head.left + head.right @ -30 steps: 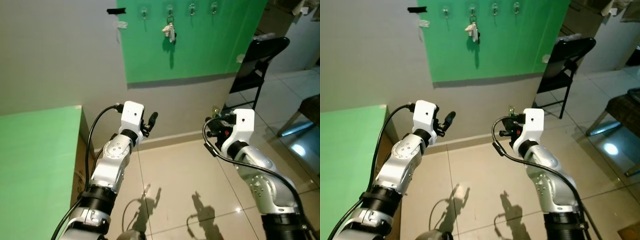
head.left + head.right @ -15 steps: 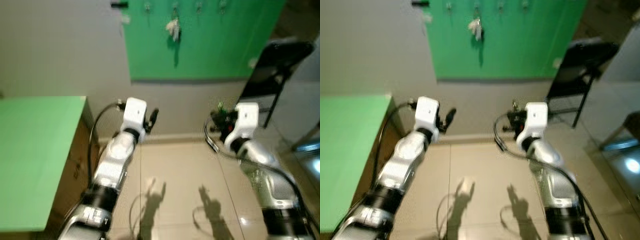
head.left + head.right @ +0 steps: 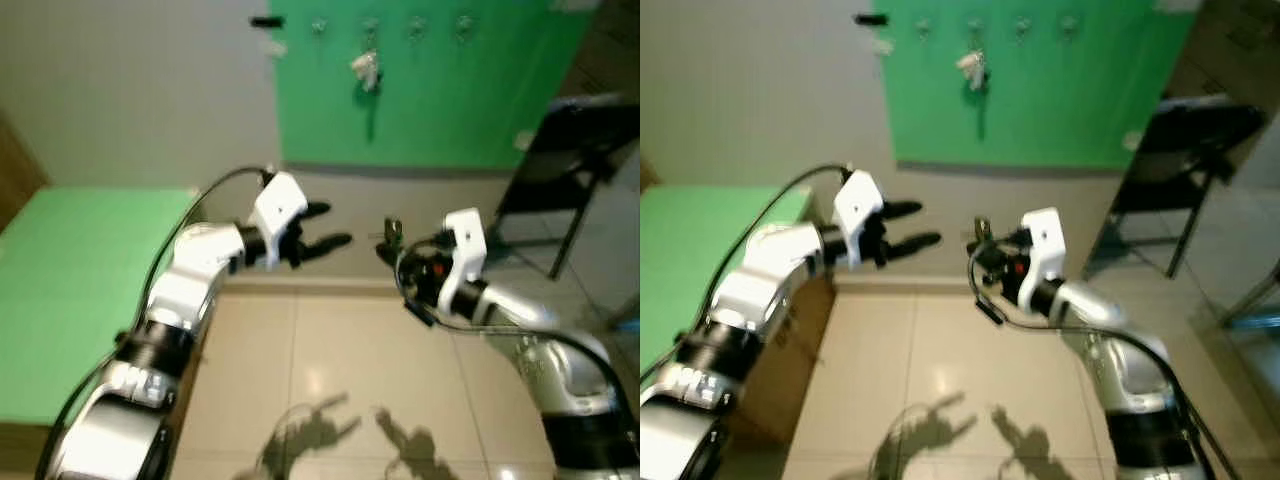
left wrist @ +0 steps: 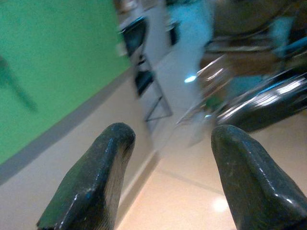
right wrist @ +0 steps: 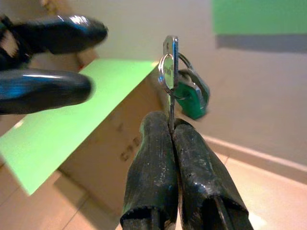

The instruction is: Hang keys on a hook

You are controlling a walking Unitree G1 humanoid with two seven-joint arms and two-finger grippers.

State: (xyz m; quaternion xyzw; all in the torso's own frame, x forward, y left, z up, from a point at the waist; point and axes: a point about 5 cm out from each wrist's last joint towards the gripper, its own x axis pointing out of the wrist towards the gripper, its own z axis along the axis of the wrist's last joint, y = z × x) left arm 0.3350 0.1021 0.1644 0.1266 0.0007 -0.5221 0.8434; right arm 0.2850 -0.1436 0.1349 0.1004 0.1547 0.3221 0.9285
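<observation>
Two grippers we see raised over floor: left gripper [image 3: 325, 225] fingers spread, empty, beside green table [image 3: 70, 270]; right gripper [image 5: 171, 125] pinching keys [image 5: 178, 82] upright; hooks [image 3: 415, 26] on green board, one bunch [image 3: 366, 68] hung

Both head views are soft with motion blur; the row of hooks [image 3: 415, 25] and the hung bunch [image 3: 365, 68] on the green panel [image 3: 430, 90] are smeared. Light falls from above: the arms cast forked shadows on the glossy floor tiles [image 3: 330, 400], which carry a pale glare patch (brightest just above the left gripper's shadow). The left wrist view is streaked, its background a blur beyond the dark fingers [image 4: 96, 182]. The right wrist view is sharpest, with the keys [image 5: 175, 81] crisp above the right pincer [image 5: 171, 125] and highlights gleaming on the left pincer [image 5: 48, 62].
</observation>
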